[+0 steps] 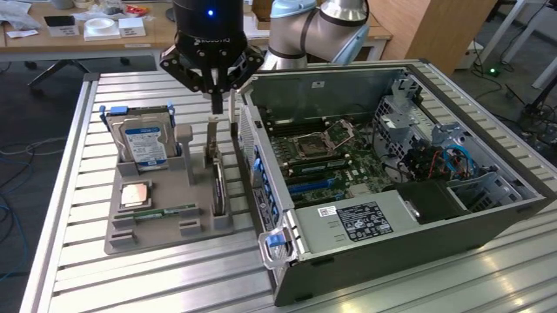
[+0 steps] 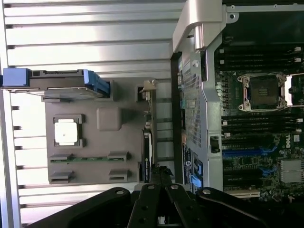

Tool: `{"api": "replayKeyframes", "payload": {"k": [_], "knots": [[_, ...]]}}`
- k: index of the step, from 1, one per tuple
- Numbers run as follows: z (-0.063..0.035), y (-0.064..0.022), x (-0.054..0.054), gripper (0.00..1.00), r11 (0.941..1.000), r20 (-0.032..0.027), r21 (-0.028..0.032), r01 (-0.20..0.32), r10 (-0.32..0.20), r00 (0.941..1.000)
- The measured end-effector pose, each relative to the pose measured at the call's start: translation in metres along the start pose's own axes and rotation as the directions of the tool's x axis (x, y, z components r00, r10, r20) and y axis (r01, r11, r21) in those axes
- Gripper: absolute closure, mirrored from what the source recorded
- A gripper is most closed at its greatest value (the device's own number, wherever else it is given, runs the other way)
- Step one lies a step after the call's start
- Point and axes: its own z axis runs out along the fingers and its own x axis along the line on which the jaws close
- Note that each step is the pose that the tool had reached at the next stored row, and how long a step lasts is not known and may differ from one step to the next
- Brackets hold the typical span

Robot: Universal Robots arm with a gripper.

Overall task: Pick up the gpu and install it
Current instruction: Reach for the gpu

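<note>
Gpu (image 1: 218,186) stands on edge in holder (image 1: 156,236) on worktop (image 1: 130,283), its top edge free for gripping. End effector (image 1: 216,108) hangs just above it, fingers together; no grip is evident.

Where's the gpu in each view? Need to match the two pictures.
Exterior view: the gpu stands on edge in the gray holder, on its side nearest the computer case, under the gripper.
Wrist view: the gpu shows edge-on, between the holder's square post and the case's perforated wall.
Shared landmark: the hard drive with blue rails, across the holder from the gpu.
</note>
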Motion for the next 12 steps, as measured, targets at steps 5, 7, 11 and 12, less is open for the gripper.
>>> {"api": "replayKeyframes", "payload": {"k": [5,7,11,12], "knots": [[-0.0003,-0.0067,0.001,0.89,1.0,0.0001,0.0,0.0,0.0,1.0],[-0.0003,-0.0071,0.004,0.89,1.0,0.0001,0.0,0.0,0.0,1.0],[-0.0005,-0.0084,0.011,0.89,1.0,0.0,0.0001,0.0,0.0,1.0],[-0.0006,-0.0091,0.012,0.89,1.0,0.0,0.0,0.0,0.0,1.0]]}}
